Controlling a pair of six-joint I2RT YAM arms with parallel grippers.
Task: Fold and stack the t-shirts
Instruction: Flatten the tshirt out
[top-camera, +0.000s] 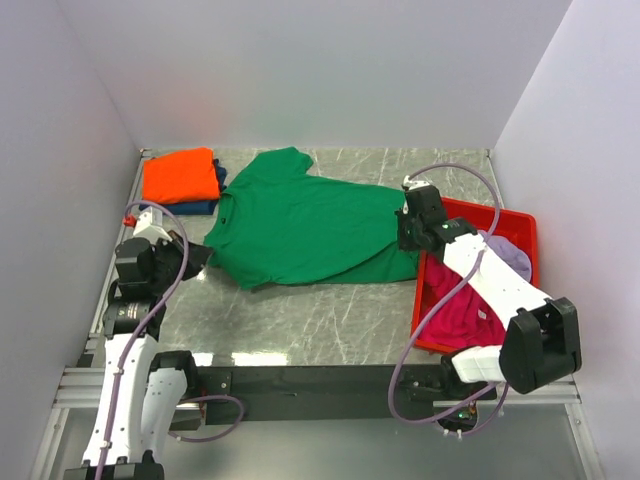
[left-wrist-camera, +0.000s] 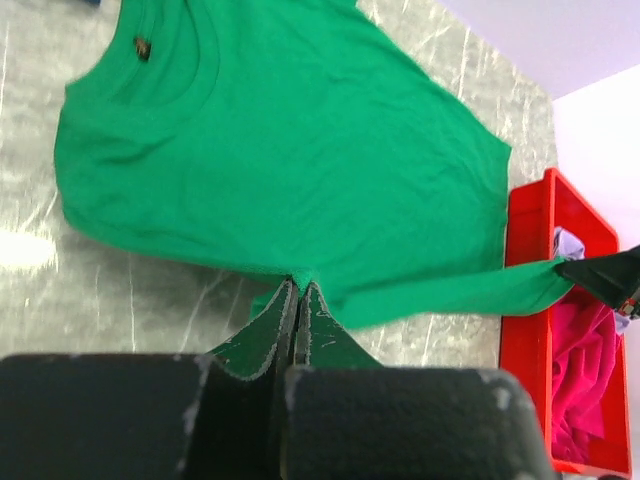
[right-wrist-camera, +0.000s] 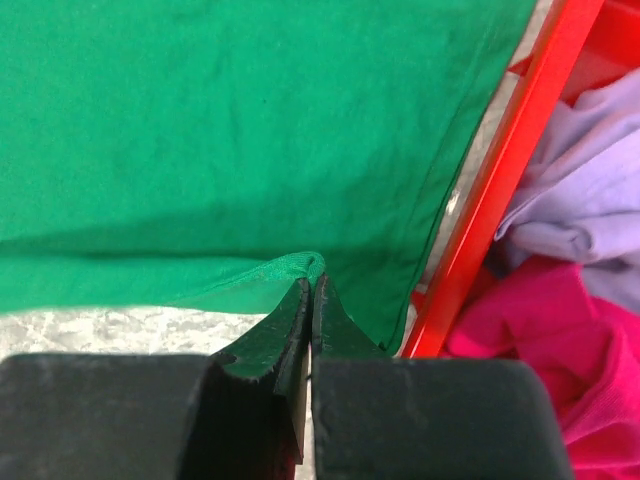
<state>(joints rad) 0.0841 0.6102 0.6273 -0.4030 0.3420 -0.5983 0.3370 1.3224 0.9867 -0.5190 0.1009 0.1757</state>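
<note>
A bright green t-shirt lies spread across the table's middle, collar toward the left. My left gripper is shut on the shirt's near left edge. My right gripper is shut on a pinch of the green hem beside the bin. The green shirt fills the upper left of the right wrist view. An orange folded t-shirt lies on a navy one at the back left. Magenta and pale lilac shirts lie crumpled in the bin.
A red plastic bin stands at the right, its rim close beside my right gripper. White walls close in the table at the left, back and right. A small red fitting sits on my left arm.
</note>
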